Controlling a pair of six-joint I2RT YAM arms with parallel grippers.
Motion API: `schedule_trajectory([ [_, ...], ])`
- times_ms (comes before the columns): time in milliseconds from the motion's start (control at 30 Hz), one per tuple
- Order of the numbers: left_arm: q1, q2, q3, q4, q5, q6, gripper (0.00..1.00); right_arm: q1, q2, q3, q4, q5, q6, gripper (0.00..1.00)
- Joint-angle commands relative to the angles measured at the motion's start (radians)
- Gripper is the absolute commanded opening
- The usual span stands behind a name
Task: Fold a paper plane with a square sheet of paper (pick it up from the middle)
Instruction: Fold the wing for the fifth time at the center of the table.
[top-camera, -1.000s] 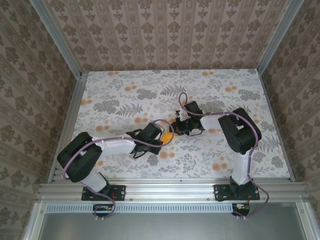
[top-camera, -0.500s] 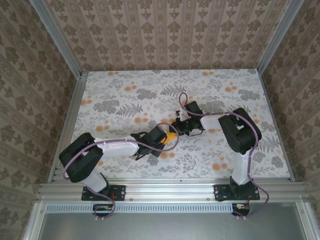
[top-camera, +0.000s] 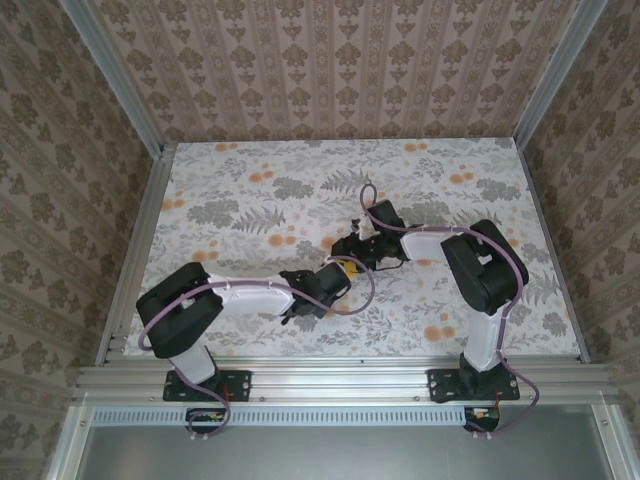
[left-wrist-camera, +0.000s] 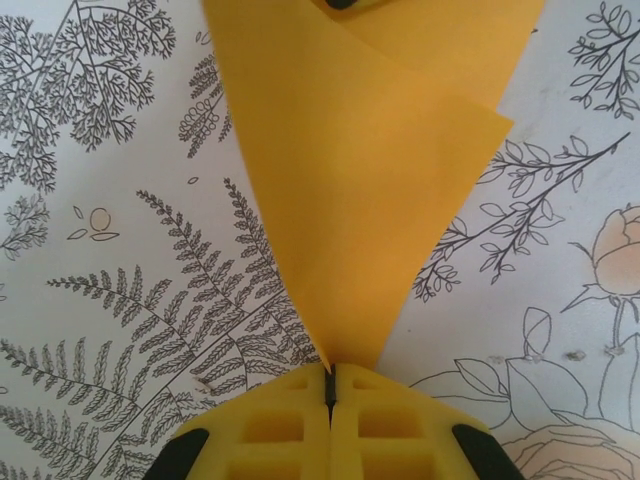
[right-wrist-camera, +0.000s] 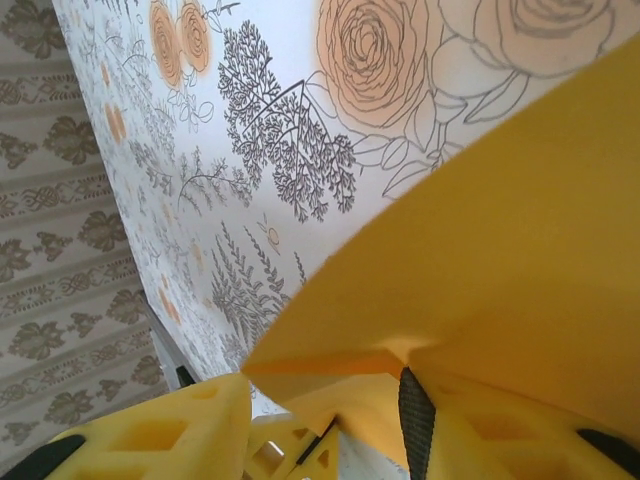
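At tip of left gripper (left-wrist-camera: 330, 375), orange paper (left-wrist-camera: 350, 200)

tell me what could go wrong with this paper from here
The left fingers pinch only the narrow tip of the paper, so a pull could tear it or slip it free. The right fingers stand apart at the other end, so the layers may spring open or sag.
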Motion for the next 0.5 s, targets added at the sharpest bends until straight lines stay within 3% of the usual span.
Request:
schedule_trajectory([
  [0, -0.023, 0.034, -0.003, -0.037, -0.063, 0.033, 0.0, 0.025, -0.027, 0.035, -0.113, 0.074, 0.065, 0.49],
  [333, -0.042, 0.056, -0.01, -0.02, -0.12, 0.024, 0.0, 0.036, -0.121, 0.089, -0.342, 0.245, 0.134, 0.53],
  [467, -0.045, 0.061, -0.011, -0.013, -0.13, 0.022, 0.0, 0.041, -0.146, 0.104, -0.383, 0.245, 0.172, 0.55],
])
